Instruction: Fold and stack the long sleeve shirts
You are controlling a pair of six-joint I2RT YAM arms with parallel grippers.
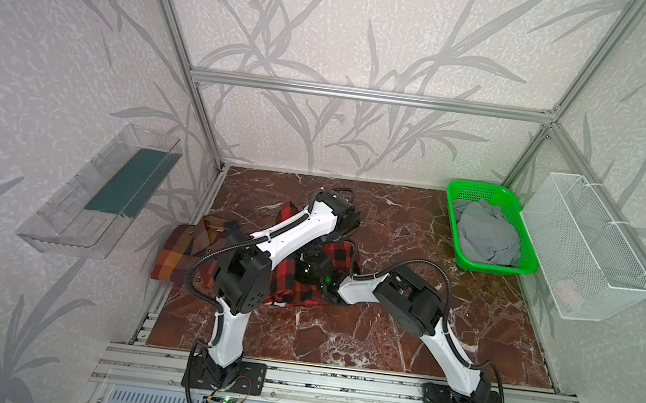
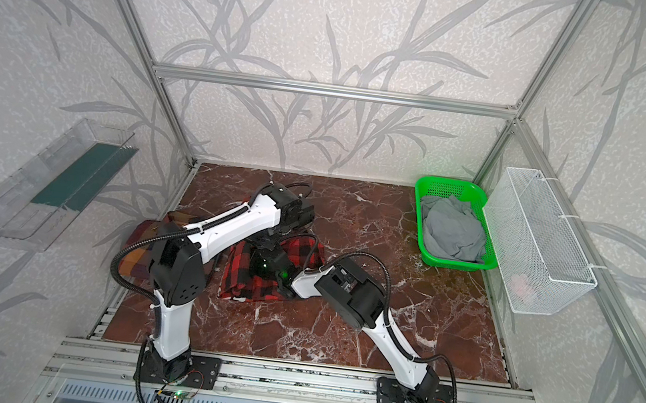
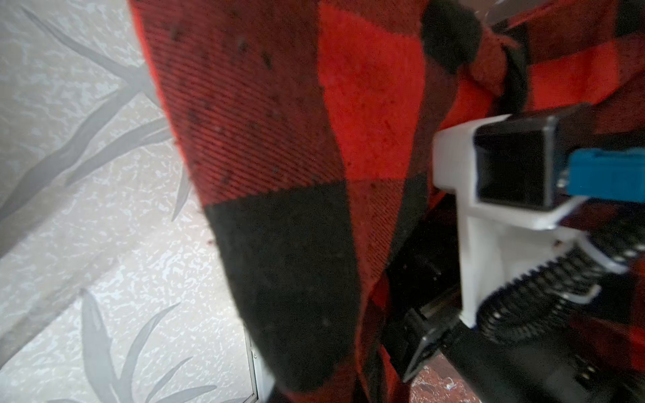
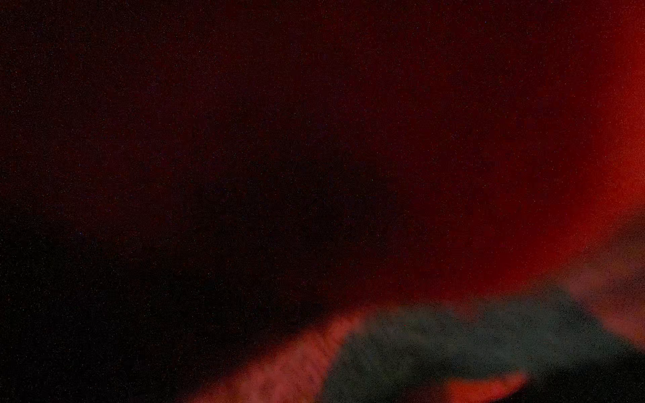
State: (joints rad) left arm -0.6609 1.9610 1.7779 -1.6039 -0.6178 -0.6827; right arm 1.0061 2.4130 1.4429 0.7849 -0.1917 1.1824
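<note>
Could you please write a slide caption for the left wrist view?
Red-and-black check shirt drapes across the left wrist view, with leaf-patterned wall beside it.

The buffalo check shirt (image 1: 304, 292) is red and black in large squares. The plaid shirt (image 1: 181, 252) is brown, orange and maroon. The tabletop (image 1: 339, 330) is dark red-brown marble veined white; the basket (image 1: 476, 185) is bright green, its cloth (image 1: 484, 235) grey.

Red-and-black checked shirt (image 3: 296, 174) drapes before the leaf-patterned wall (image 3: 87, 181).

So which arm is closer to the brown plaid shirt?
Left. The left arm overhangs the brown plaid shirt; the right arm is across the red-and-black shirt from it.
</note>
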